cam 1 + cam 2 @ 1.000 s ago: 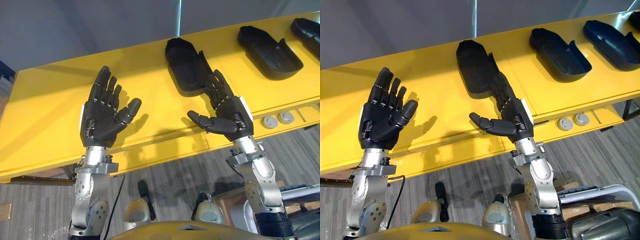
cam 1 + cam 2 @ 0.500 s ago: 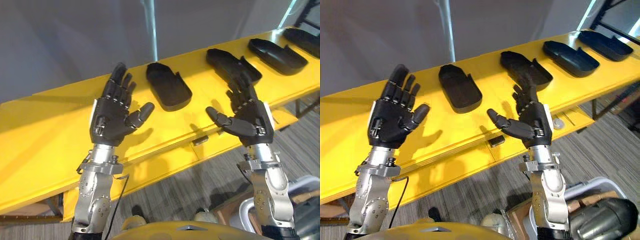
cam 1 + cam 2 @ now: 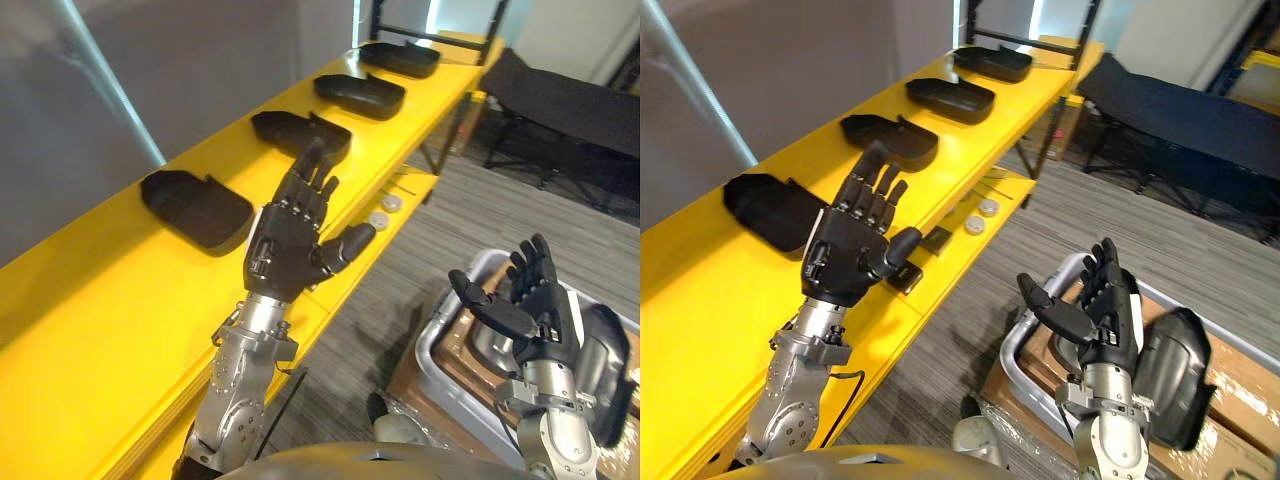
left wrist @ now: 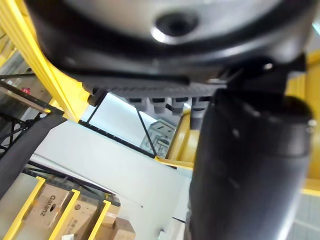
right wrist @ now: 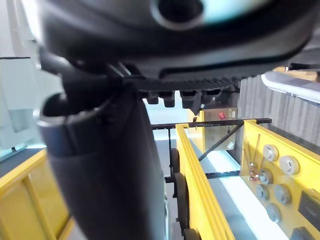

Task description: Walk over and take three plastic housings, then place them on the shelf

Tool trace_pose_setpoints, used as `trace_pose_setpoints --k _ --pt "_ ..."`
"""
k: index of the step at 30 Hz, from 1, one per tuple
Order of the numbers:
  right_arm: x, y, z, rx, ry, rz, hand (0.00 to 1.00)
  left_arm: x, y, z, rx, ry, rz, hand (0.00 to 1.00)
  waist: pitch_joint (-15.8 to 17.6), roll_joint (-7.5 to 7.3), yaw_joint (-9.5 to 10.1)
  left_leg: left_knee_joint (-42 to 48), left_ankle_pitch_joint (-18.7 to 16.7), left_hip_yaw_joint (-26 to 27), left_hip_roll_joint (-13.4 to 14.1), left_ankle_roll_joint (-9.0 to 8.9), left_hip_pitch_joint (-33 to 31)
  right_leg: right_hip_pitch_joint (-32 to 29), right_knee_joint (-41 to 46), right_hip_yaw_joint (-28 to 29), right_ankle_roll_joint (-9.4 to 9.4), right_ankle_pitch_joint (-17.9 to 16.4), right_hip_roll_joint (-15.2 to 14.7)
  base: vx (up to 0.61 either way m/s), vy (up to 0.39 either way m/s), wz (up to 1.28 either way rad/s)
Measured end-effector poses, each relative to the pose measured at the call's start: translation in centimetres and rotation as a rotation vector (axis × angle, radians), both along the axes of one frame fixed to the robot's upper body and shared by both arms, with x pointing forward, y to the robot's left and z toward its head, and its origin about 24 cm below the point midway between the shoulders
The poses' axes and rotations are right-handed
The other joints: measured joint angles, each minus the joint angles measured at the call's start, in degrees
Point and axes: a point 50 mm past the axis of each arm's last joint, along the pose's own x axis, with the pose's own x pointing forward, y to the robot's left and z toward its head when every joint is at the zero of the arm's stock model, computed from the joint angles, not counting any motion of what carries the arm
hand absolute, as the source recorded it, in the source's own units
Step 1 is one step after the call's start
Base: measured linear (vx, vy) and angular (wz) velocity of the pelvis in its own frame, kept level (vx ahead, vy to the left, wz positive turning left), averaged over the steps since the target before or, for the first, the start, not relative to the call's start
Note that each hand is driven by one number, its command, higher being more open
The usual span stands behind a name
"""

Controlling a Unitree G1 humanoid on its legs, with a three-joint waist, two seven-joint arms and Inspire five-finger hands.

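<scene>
Housings point(image 3: 195, 208) lie in a row on the yellow bench point(image 3: 100, 300), beside and beyond the left hand point(image 3: 290, 240), which is raised with fingers spread, empty. The right hand point(image 3: 535, 305), likewise spread and empty, hangs over a grey tray point(image 3: 450, 340).

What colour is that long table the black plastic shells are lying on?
Bright yellow, the long table; clearest in the left eye view.

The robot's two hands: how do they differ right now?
The left hand is held high in front of the yellow bench, near its row of black housings; the right hand sits lower, over a grey bin. Both are open, holding nothing.
</scene>
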Motion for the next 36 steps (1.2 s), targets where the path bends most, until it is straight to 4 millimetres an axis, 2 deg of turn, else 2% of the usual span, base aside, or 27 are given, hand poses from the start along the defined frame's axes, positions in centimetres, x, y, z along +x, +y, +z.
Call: trace_pose_setpoints --k 1,2,4,5,7,9,11,13,14,15,16,17,18,20,21,23,24,25,26,27,28,30,31,32,33,34,36 --pt "0.9 0.6 0.1 -0.004 -0.017 0.049 1.00 0.1 0.5 -0.1 0.002 0.012 0.032 1.00 -0.1 0.45 0.64 4.1 -2.8 -5.9 -0.7 0.59 -1.6 -0.1 0.0 1.6 -0.44 0.3 1.1 0.02 0.038 -0.89" --pt "2.0 1.2 0.2 -0.012 -0.032 0.097 1.00 0.2 0.9 -0.1 0.013 0.011 0.054 1.00 -0.1 0.95 1.20 7.6 -5.1 -9.0 -0.6 0.98 -3.0 -0.5 0.3 2.1 -1.17 0.9 1.9 0.02 0.040 -0.65" --pt "3.7 1.7 0.2 -0.023 -0.048 0.134 1.00 0.2 1.1 0.0 0.047 -0.007 0.067 1.00 -0.1 1.60 2.13 10.7 -6.6 -10.6 -0.5 1.32 -5.5 -2.1 1.2 2.0 -1.02 1.2 2.2 0.00 0.039 -0.10" --pt "4.4 2.1 0.0 -0.011 -0.045 0.134 1.00 0.2 1.0 0.1 0.051 -0.016 0.056 1.00 -0.1 1.82 3.15 11.7 -6.7 -11.0 -0.8 1.52 -6.6 -2.8 1.3 1.6 -0.23 1.8 1.8 0.01 0.064 0.15" --pt "4.7 2.6 -1.5 0.026 0.011 0.122 1.00 0.2 1.0 0.1 0.054 -0.020 0.043 1.00 0.2 1.99 4.50 12.3 -6.7 -12.9 -1.3 1.66 -7.3 -3.0 2.8 0.3 -0.49 1.6 1.4 0.02 0.074 0.32" --pt "4.3 3.3 -2.9 0.078 0.067 0.120 1.00 0.2 0.9 0.2 0.051 -0.025 0.040 1.00 1.2 2.01 4.82 12.4 -6.8 -14.1 -1.7 2.00 -6.1 -3.1 6.8 -0.7 -0.71 0.2 1.1 0.01 0.054 0.35" --pt "3.7 4.1 -3.6 0.121 0.092 0.114 1.00 0.1 0.8 0.2 0.049 -0.032 0.028 1.00 3.5 1.70 4.88 12.6 -7.2 -13.9 -2.1 2.66 -3.6 -3.0 11.4 -0.2 -0.63 -0.7 1.0 -0.07 0.082 -0.01" --pt "3.2 5.0 -4.1 0.148 0.110 0.120 1.00 0.1 0.7 0.3 0.046 -0.040 0.010 1.00 4.4 0.53 5.03 14.4 -8.0 -12.1 -2.9 3.62 -3.2 -3.1 12.1 -0.2 -0.42 -0.5 0.3 -0.16 0.085 -0.52" --pt "3.4 5.5 -4.0 0.158 0.103 0.140 1.00 0.0 0.7 0.3 0.058 -0.048 0.004 1.00 5.3 -0.87 5.83 15.7 -8.8 -9.3 -3.2 4.56 -3.3 -3.9 11.4 -1.0 0.50 0.8 -0.2 -0.28 0.066 -1.24" --pt "4.1 6.0 -3.6 0.158 0.078 0.177 1.00 0.3 0.7 0.3 0.067 -0.041 0.009 1.00 5.8 -1.44 6.82 15.4 -8.4 -5.5 -2.4 5.47 -3.8 -4.6 7.3 -3.4 -0.11 5.8 -0.2 -0.33 0.026 -1.38" --pt "4.6 6.3 -3.2 0.157 0.056 0.198 1.00 0.5 0.7 0.3 0.076 -0.040 0.013 1.00 6.5 -0.93 7.09 14.9 -7.7 -3.7 -2.0 6.11 -4.1 -5.0 7.5 -6.6 -0.88 6.0 -0.9 -0.38 -0.017 -1.23" --pt "5.6 6.8 -2.4 0.148 0.011 0.228 1.00 1.2 0.6 0.1 0.085 -0.028 0.015 1.00 6.6 -1.59 6.77 13.8 -6.1 -1.3 -1.6 6.80 -4.7 -7.4 16.3 -13.6 -3.86 0.4 -2.3 -0.35 -0.026 -0.89" --pt "6.6 7.4 -1.8 0.138 -0.029 0.263 1.00 1.5 0.8 -0.3 0.097 -0.010 0.023 1.00 6.9 -0.96 6.65 11.8 -4.1 0.4 -1.3 7.19 -4.9 -8.7 25.6 -18.8 -6.14 -5.2 -4.2 -0.35 -0.011 -0.76" --pt "7.8 8.0 -1.3 0.120 -0.069 0.299 1.00 1.6 1.2 -0.5 0.099 -0.002 0.043 1.00 6.9 -0.81 6.76 11.0 -2.4 1.7 0.2 6.96 -5.8 -8.0 33.8 -23.7 -7.52 -9.3 -7.0 -0.24 -0.070 -0.64" --pt "8.6 8.7 -1.6 0.112 -0.069 0.316 1.00 1.6 1.9 -0.6 0.096 0.003 0.073 1.00 7.2 -0.43 8.51 11.8 -1.1 3.4 2.8 6.20 -7.8 -4.8 38.0 -27.1 -8.10 -11.4 -11.2 -0.19 -0.166 -0.69" --pt "8.6 9.2 -2.2 0.113 -0.041 0.327 1.00 1.4 2.4 -0.9 0.089 0.016 0.094 1.00 7.2 -0.36 9.88 13.4 -0.7 4.2 4.7 5.55 -9.4 -1.8 38.2 -28.1 -8.02 -12.0 -14.6 -0.16 -0.227 -0.53" --pt "8.4 9.5 -2.7 0.115 -0.019 0.335 1.00 1.2 2.9 -1.1 0.083 0.030 0.121 1.00 7.2 -0.43 10.67 14.6 -0.5 4.6 6.0 5.09 -10.4 0.9 37.5 -28.6 -7.94 -12.0 -17.6 -0.15 -0.364 -0.54" --pt "8.0 9.8 -3.2 0.120 0.003 0.347 1.00 0.8 3.7 -1.5 0.081 0.051 0.155 1.00 7.2 -0.42 11.68 16.5 0.0 5.0 8.3 4.27 -12.1 3.9 34.9 -28.6 -7.45 -11.6 -20.8 -0.19 -0.507 -0.74" --pt "7.7 10.2 -3.5 0.126 0.017 0.365 1.00 0.5 4.5 -1.9 0.063 0.075 0.183 1.00 7.2 -0.48 12.20 18.2 0.9 5.3 11.0 2.74 -14.0 6.0 29.0 -28.4 -6.09 -10.1 -22.7 -0.17 -0.484 -0.79" --pt "7.6 10.3 -3.6 0.129 0.026 0.371 1.00 0.4 4.8 -2.1 0.057 0.085 0.195 1.00 7.1 -0.67 12.48 19.0 1.5 5.5 12.6 1.70 -14.9 6.8 24.6 -28.4 -6.40 -7.6 -22.8 -0.19 -0.563 -0.84" --pt "7.5 10.6 -3.8 0.132 0.043 0.376 1.00 0.3 5.3 -2.4 0.065 0.099 0.206 1.00 7.0 -1.15 12.32 19.9 3.2 5.4 15.4 -1.01 -16.7 8.1 18.8 -26.5 -2.52 -4.4 -20.4 -0.16 -0.495 -0.70" --pt "6.9 9.8 -4.5 0.093 0.096 0.357 1.00 -0.4 4.5 -3.4 0.011 0.164 0.181 1.00 6.6 -0.64 11.57 15.9 7.8 4.2 20.1 -2.23 -15.4 8.3 17.1 -27.7 7.17 -11.1 -15.4 -0.23 -0.709 -0.68" --pt "6.8 9.5 -4.7 0.080 0.104 0.360 1.00 -0.6 4.2 -3.8 -0.009 0.184 0.169 1.00 6.6 -0.52 11.00 14.4 9.2 4.0 21.0 -2.31 -14.6 8.3 17.0 -28.1 7.95 -12.5 -14.2 -0.18 -0.674 -0.69" --pt "6.6 8.6 -4.8 0.050 0.116 0.356 1.00 -1.1 3.6 -4.3 -0.055 0.224 0.156 1.00 6.2 0.13 9.90 10.9 12.3 3.9 22.6 -1.91 -12.7 7.6 17.1 -27.9 6.69 -14.2 -11.9 -0.07 -0.407 -0.54" --pt "6.5 7.5 -4.8 0.026 0.121 0.337 1.00 -1.4 3.2 -4.7 -0.079 0.249 0.157 1.00 6.0 0.39 8.29 8.5 16.5 3.5 23.3 -0.34 -12.0 7.1 17.5 -27.7 5.64 -14.7 -10.4 -0.06 -0.354 -0.41" --pt "6.4 7.0 -4.7 0.021 0.120 0.321 1.00 -1.5 3.0 -4.7 -0.086 0.255 0.156 1.00 6.1 0.33 7.65 8.2 18.8 3.1 23.4 0.08 -12.1 7.0 17.7 -27.8 5.21 -14.9 -10.0 -0.06 -0.281 -0.14" --pt "5.6 5.7 -4.5 -0.004 0.121 0.302 1.00 -1.7 3.2 -5.0 -0.156 0.281 0.163 1.00 6.1 0.23 6.25 8.4 27.0 2.4 23.4 4.69 -12.5 8.2 16.7 -28.9 4.49 -15.2 -9.6 -0.05 -0.226 0.01"
